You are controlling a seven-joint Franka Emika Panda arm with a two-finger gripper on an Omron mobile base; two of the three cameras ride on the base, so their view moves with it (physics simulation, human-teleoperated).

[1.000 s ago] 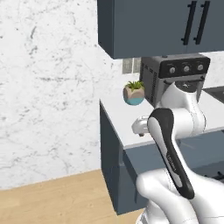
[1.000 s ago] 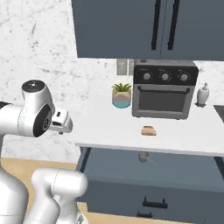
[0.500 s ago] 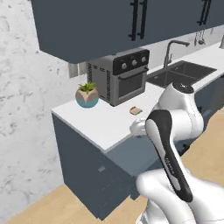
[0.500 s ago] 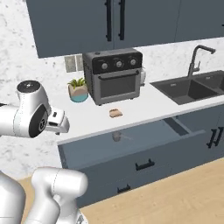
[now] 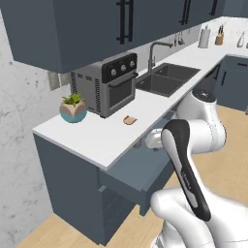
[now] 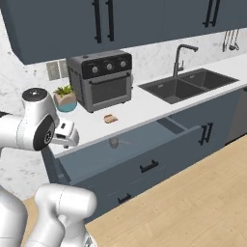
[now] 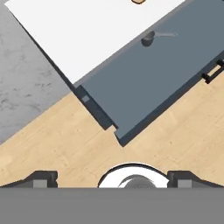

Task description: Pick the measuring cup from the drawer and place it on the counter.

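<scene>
The slate blue-grey drawer [image 6: 126,155] stands pulled out under the white counter [image 6: 141,110]. Inside it, near the back, lies the small dark grey measuring cup [image 6: 114,142], its thin handle pointing right. In the hand view the measuring cup [image 7: 148,39] sits far ahead in the drawer [image 7: 148,83], close under the counter [image 7: 87,30] edge. My gripper [image 7: 112,179] is open, its fingertips [image 7: 41,179] wide apart with nothing between them, high above the wooden floor and well short of the drawer. From the right base view the gripper [image 6: 66,135] hangs left of the drawer.
A toaster oven [image 6: 101,79] and a potted plant [image 6: 65,99] stand at the back of the counter. A tan bread-like piece [image 6: 110,118] lies in front of the oven. The dark sink [image 6: 185,87] with its tap is to the right. Cabinets hang overhead.
The whole picture has shifted as the base moved: the counter run now slants away, the sink is fully in view and the open drawer shows wider. The arm holds much the same pose.
</scene>
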